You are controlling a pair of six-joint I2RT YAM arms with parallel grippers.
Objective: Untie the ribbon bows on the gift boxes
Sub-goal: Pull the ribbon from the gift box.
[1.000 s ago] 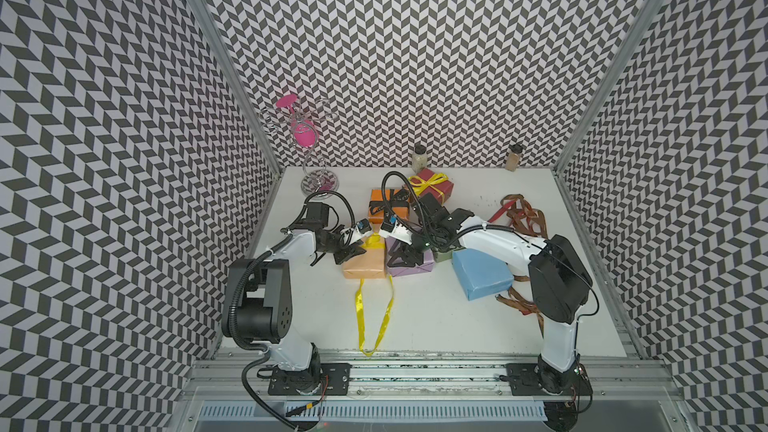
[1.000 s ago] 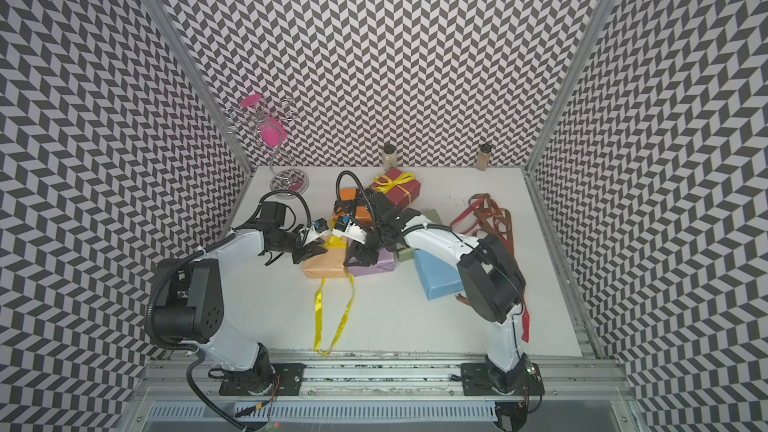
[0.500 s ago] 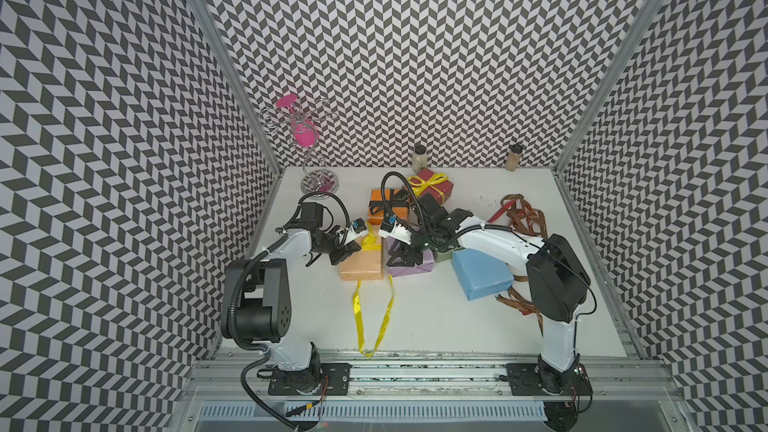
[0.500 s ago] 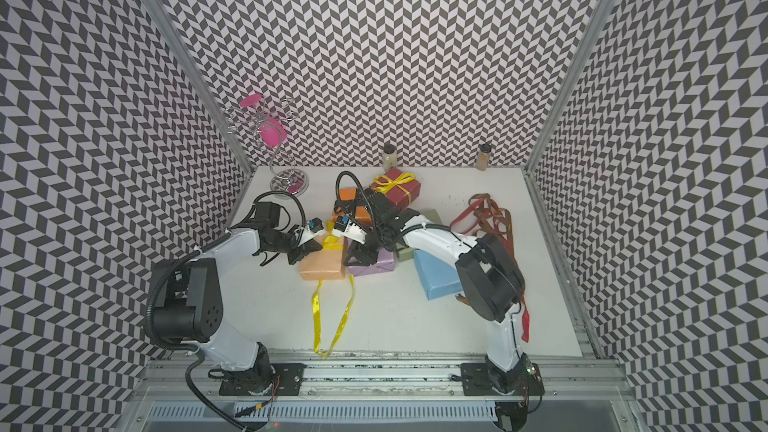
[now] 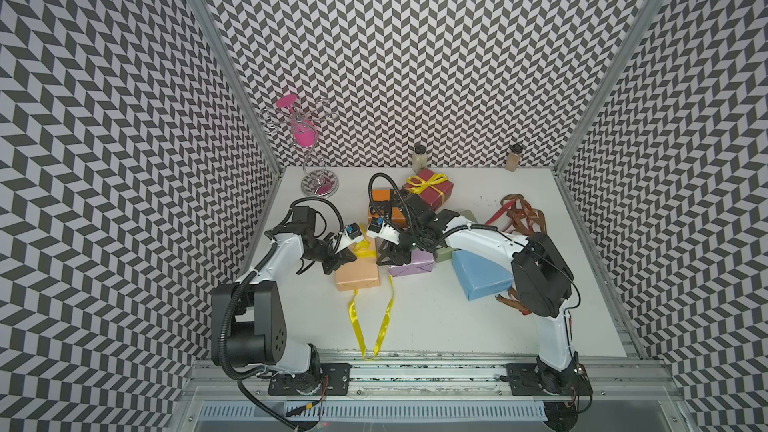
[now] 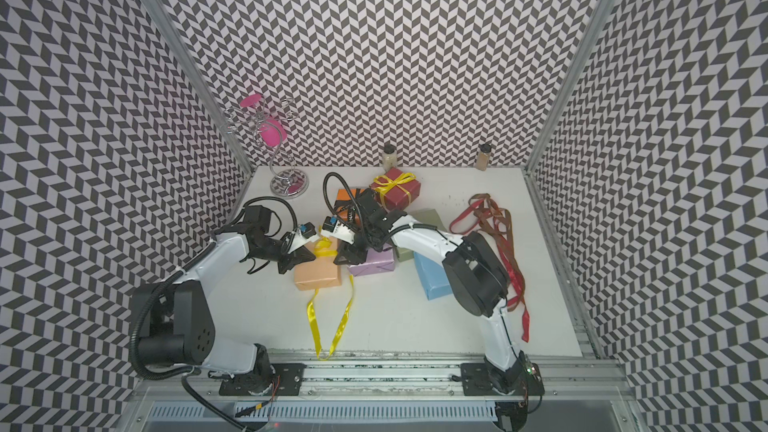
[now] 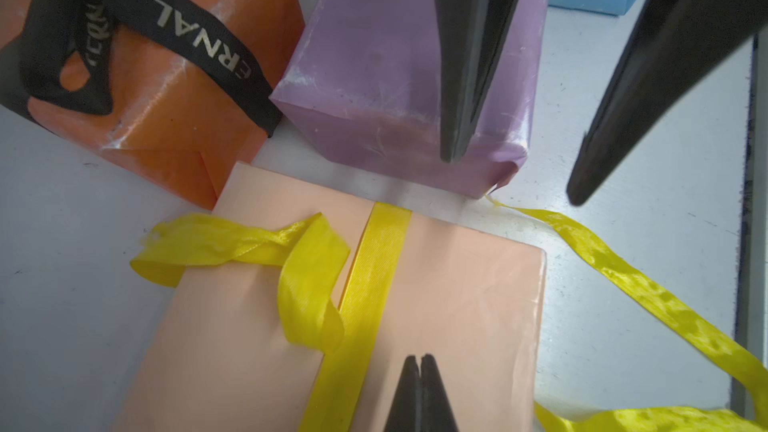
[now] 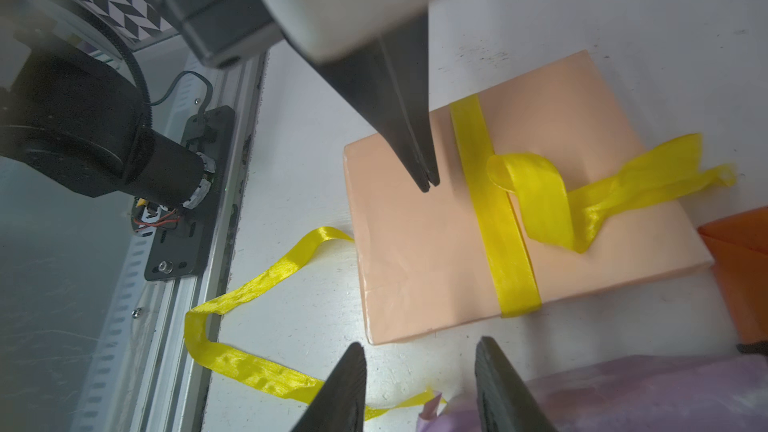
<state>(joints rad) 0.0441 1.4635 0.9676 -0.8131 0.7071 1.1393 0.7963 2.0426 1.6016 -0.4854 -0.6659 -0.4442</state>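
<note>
Tails of the yellow ribbon (image 7: 376, 268) trail off the near side of the peach box (image 5: 358, 280) toward the front rail. One band is wrapped around the box and a slack loop is flopped on top, so no proper bow. Left gripper (image 7: 419, 363) has its fingers pressed together with nothing between them, tips down at the box top just beside that band; can't tell if they touch. Right gripper (image 8: 420, 344) is spread and empty, over the gap between the peach box and the lilac box (image 5: 411, 274) right beside it. Blue box (image 5: 478, 280) sits past the lilac one. Behind the peach box is the orange box (image 7: 166, 89) with its black ribbon (image 7: 208, 47) on. Farther back is the dark red box (image 5: 441, 196), yellow bow (image 5: 424, 179) tied.
</note>
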